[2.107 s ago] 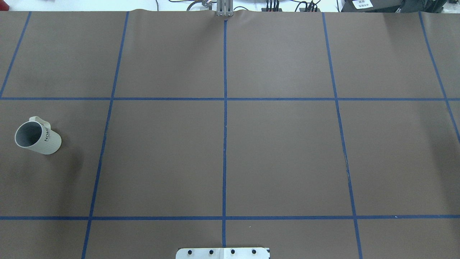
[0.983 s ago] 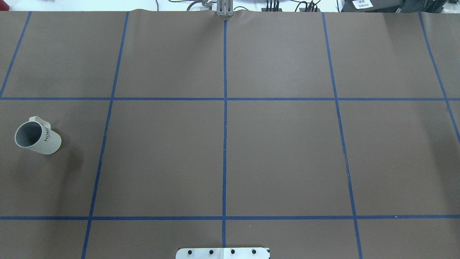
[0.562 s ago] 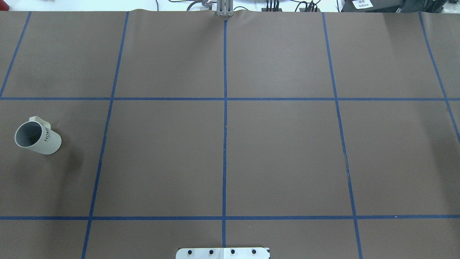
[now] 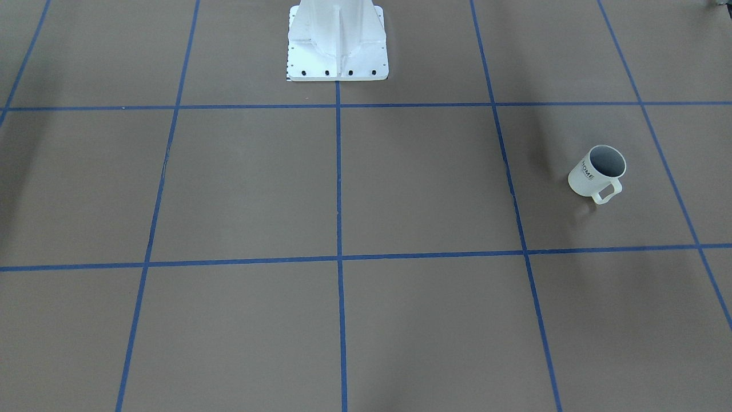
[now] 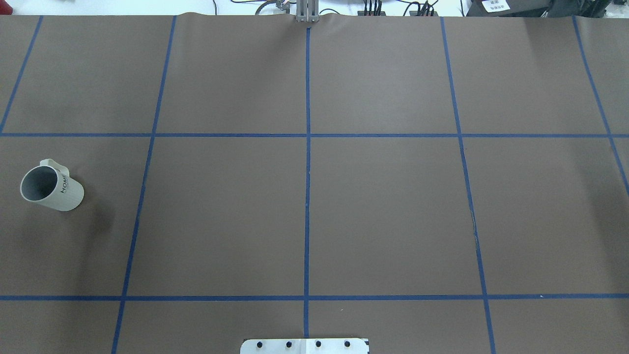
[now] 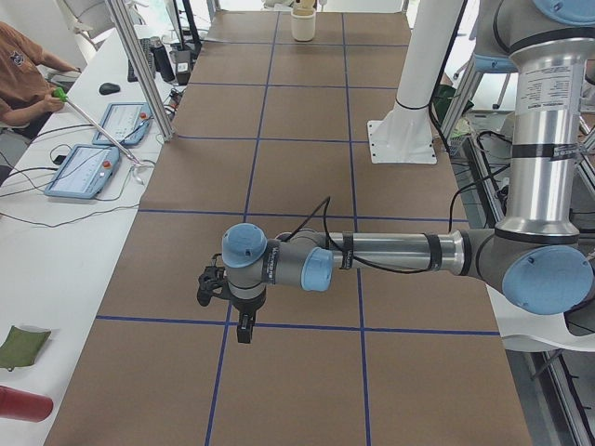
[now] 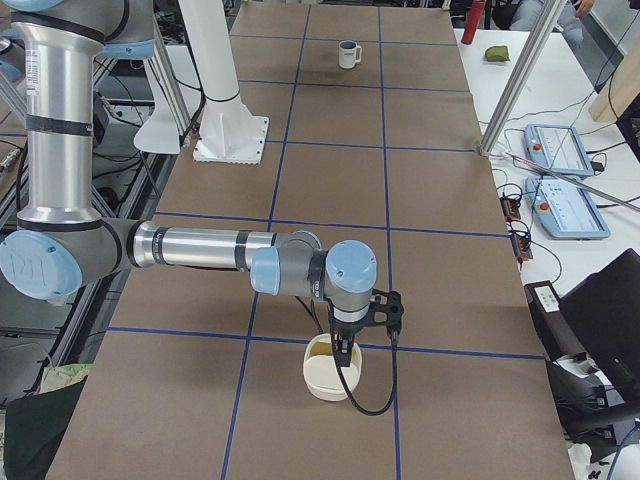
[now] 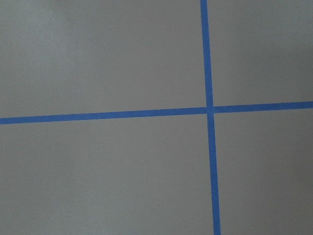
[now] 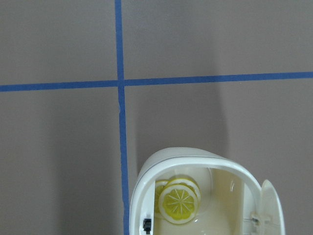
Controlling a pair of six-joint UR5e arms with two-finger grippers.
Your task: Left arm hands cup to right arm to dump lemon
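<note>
Mug (image 5: pixel 49 186) stands upright near the bench's left end, handle toward the operators' edge. Left gripper (image 6: pixel 244 331) hangs over bare bench, right gripper (image 7: pixel 344 358) over a tub (image 7: pixel 322 386) of lemon slices (image 9: pixel 179 202) at the right end. Whether either is spread or pressed together cannot be told.

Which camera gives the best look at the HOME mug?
Exterior front-facing: the cup stands upright with whole handle, lettering and grey inside showing. Overhead shows it, handle partly hidden. Exterior right shows it tiny, far off. Other views do not show it.
</note>
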